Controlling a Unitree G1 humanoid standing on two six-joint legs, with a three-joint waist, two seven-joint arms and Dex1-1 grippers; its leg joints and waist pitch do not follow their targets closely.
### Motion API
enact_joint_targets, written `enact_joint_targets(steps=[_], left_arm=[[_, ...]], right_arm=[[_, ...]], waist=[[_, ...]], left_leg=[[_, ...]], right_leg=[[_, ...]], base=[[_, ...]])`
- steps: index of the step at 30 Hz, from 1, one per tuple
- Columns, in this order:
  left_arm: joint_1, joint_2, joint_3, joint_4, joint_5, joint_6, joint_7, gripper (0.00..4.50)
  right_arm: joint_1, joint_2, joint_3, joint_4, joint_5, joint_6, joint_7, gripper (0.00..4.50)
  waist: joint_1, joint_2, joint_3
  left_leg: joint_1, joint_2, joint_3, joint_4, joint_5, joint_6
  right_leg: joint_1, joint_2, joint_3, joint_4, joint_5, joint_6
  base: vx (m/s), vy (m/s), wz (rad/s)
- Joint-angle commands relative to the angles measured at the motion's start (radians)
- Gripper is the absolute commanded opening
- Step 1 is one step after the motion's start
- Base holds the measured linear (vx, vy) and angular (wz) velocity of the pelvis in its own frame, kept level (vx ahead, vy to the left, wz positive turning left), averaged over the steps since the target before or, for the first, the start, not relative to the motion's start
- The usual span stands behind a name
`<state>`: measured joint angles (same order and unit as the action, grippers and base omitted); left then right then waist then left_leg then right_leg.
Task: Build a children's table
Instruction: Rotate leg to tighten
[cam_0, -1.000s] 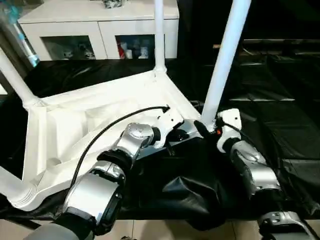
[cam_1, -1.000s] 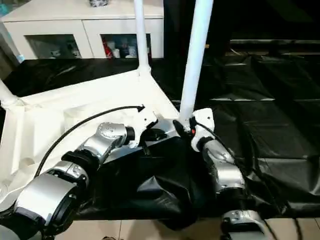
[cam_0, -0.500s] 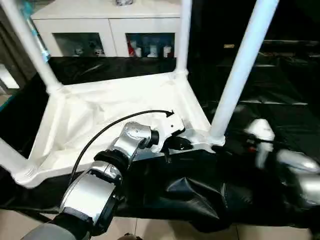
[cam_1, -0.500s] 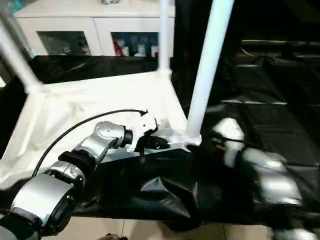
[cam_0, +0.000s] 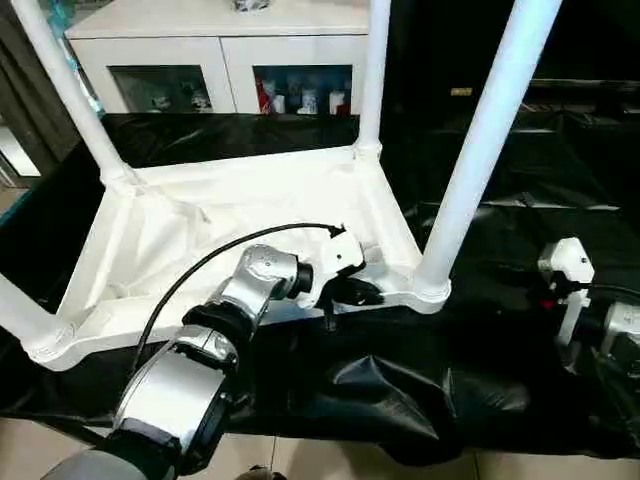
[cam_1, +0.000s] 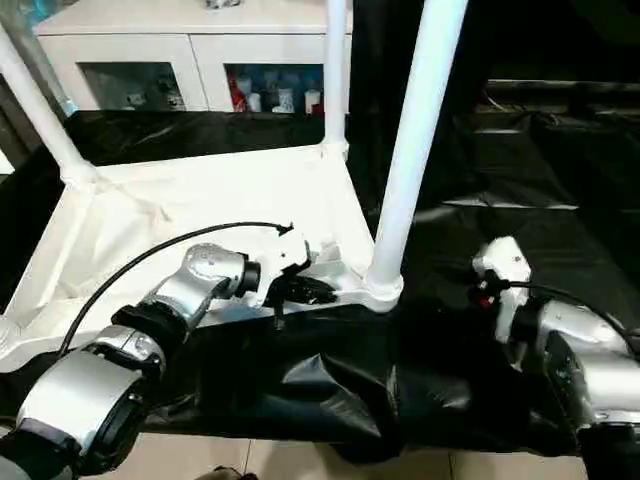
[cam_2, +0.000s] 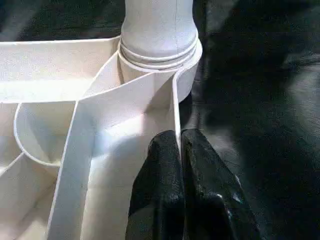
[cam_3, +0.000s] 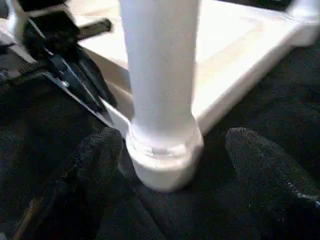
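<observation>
The children's table lies upside down on black cloth, all white, its ribbed underside facing up. Its legs stand upright in the corner sockets: the near right leg, the far right leg and the far left leg. My left gripper is shut on the thin near rim of the top, just left of the near right socket. My right gripper is open and faces that socket from the right, a short way off and not touching. Its white wrist block hangs over the cloth.
A white cabinet with glass doors stands behind the table. Black cloth covers the surface to the right and bunches into a fold at the front edge. A black cable arcs over my left forearm.
My right gripper has let go at the base of the near right leg and drawn back to the right. The left gripper keeps its pinch on the rim. The camera has shifted.
</observation>
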<state>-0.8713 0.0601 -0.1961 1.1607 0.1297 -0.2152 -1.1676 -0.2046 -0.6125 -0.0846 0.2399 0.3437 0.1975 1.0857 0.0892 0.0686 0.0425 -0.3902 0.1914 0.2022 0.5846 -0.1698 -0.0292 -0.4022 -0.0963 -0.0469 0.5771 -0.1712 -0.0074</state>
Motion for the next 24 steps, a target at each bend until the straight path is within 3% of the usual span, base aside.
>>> enact_joint_targets(steps=[1, 9, 10, 14, 20, 24], left_arm=[[0.007, -0.003, -0.014, -0.027, -0.019, -0.019, -0.063, 0.00], [0.016, 0.006, -0.023, -0.052, -0.024, -0.006, -0.123, 0.00], [0.015, 0.007, -0.022, -0.052, -0.024, -0.005, -0.123, 0.00], [0.013, 0.011, -0.018, -0.051, -0.024, -0.002, -0.127, 0.00], [0.016, 0.022, -0.022, -0.061, -0.032, 0.005, -0.131, 0.00], [0.016, 0.027, -0.020, -0.060, -0.031, 0.005, -0.125, 0.00]], right_arm=[[-0.014, 0.015, 0.033, -0.024, 0.006, 0.018, 0.011, 3.67], [-0.084, 0.049, 0.090, 0.046, -0.057, 0.000, -0.007, 3.67], [-0.088, 0.049, 0.092, 0.049, -0.058, 0.003, -0.008, 3.51], [-0.100, 0.049, 0.099, 0.064, -0.056, 0.008, 0.001, 3.30], [-0.119, 0.052, 0.124, 0.092, -0.066, 0.005, 0.028, 2.53], [-0.123, 0.066, 0.142, 0.100, -0.070, 0.004, 0.035, 2.34]], waist=[[-0.002, -0.026, -0.064], [0.002, -0.025, -0.065], [0.002, -0.029, -0.065], [0.004, -0.027, -0.067], [0.001, -0.028, -0.067], [0.001, -0.027, -0.067]], left_leg=[[0.020, 0.038, -0.016, -0.060, -0.197, 0.127], [0.022, 0.040, -0.016, -0.061, -0.202, 0.104], [0.022, 0.039, -0.015, -0.060, -0.199, 0.107], [0.018, 0.038, -0.016, -0.057, -0.180, 0.121], [0.019, 0.039, -0.016, -0.057, -0.177, 0.121], [0.018, 0.038, -0.016, -0.056, -0.172, 0.124]], right_leg=[[0.044, -0.048, 0.016, -0.071, -0.237, -0.206], [0.043, -0.051, 0.018, -0.063, -0.201, -0.230], [0.044, -0.051, 0.018, -0.062, -0.196, -0.229], [0.047, -0.053, 0.018, -0.059, -0.174, -0.230], [0.046, -0.051, 0.017, -0.058, -0.181, -0.231], [0.047, -0.052, 0.017, -0.057, -0.170, -0.233]], base=[[0.000, 0.000, 0.00], [0.000, 0.000, 0.00], [0.000, 0.000, 0.00], [0.000, 0.000, 0.00], [0.000, 0.000, 0.00], [0.000, 0.000, 0.00]])
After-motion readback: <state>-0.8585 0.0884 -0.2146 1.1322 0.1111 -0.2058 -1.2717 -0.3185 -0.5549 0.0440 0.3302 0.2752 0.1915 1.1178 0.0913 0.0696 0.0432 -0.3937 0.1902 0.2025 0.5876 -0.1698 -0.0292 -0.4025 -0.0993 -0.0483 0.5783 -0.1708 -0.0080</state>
